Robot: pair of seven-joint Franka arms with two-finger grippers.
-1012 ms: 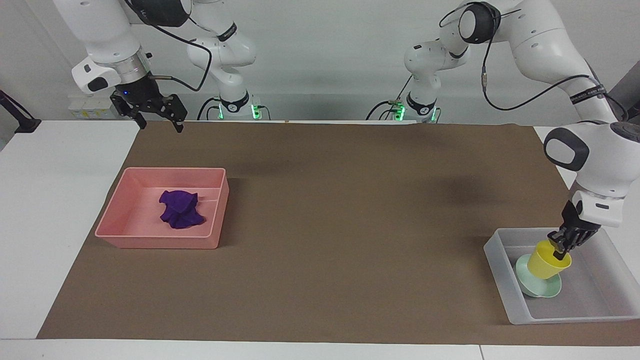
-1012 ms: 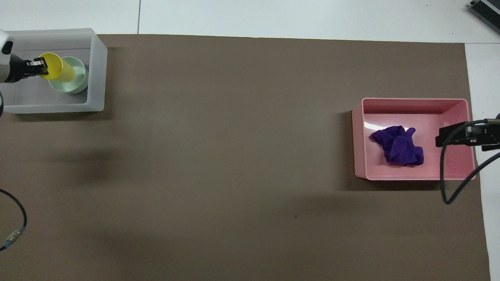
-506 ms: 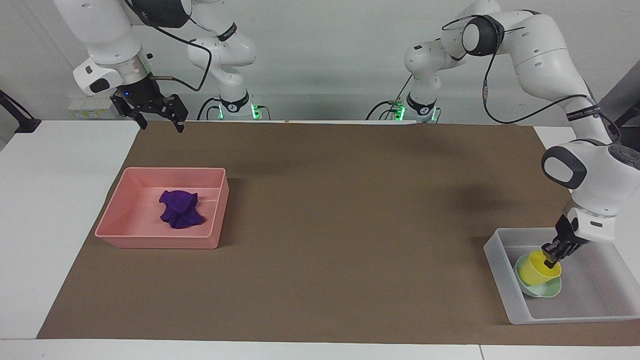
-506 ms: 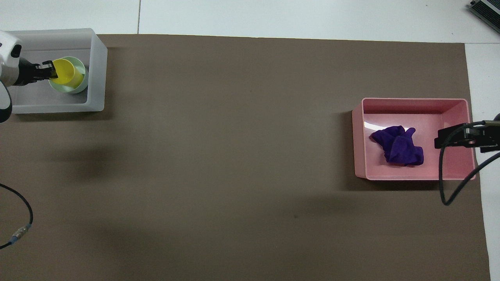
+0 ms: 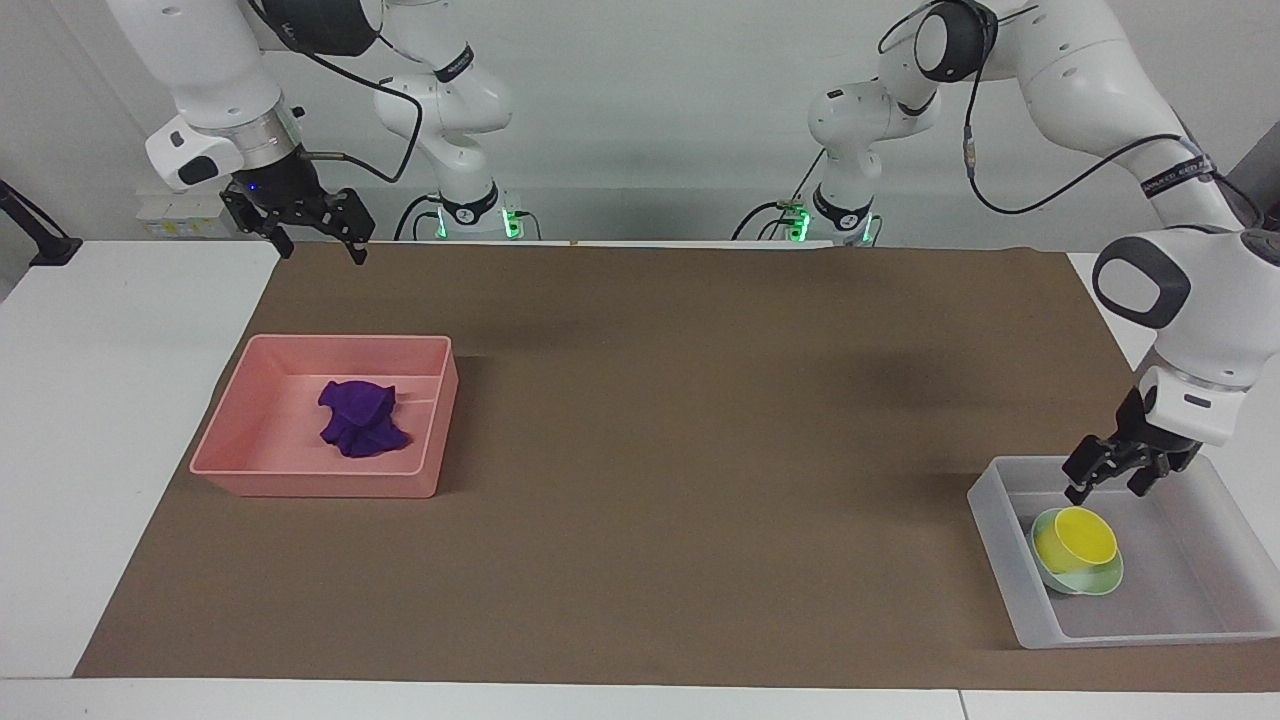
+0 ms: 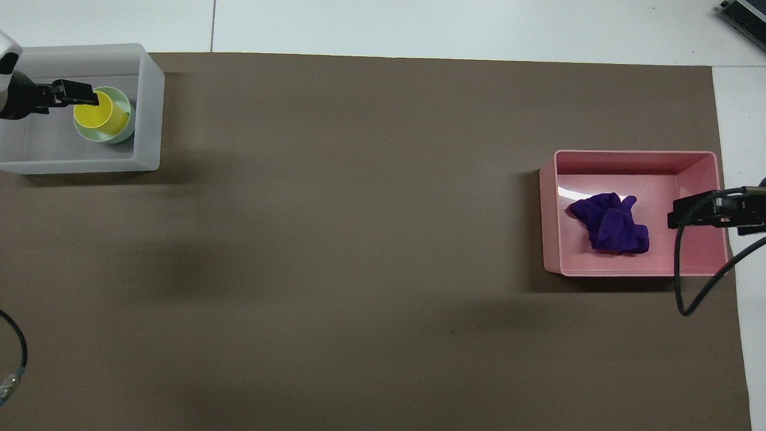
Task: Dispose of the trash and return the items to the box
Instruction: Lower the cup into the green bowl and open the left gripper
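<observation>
The yellow cup (image 5: 1075, 537) stands upright in the mint-green bowl (image 5: 1097, 580), inside the translucent box (image 5: 1000, 560) at the left arm's end of the table. My left gripper (image 5: 1103, 492) is open and empty just above the cup, not touching it. In the overhead view the left gripper (image 6: 81, 93) is over the box (image 6: 149, 108), beside the cup (image 6: 99, 114) and bowl (image 6: 125, 115). The purple cloth (image 5: 360, 418) lies in the pink bin (image 5: 320, 485). My right gripper (image 5: 320, 248) waits open, raised over the table's edge by the pink bin.
The pink bin (image 6: 550, 209) with the cloth (image 6: 610, 224) sits at the right arm's end of the brown mat (image 5: 700, 450). The right gripper (image 6: 676, 215) and its cable overlap the bin's edge in the overhead view.
My left gripper set the cup upright in the bowl, let go of it, opened and rose a little. The right arm has stayed in place.
</observation>
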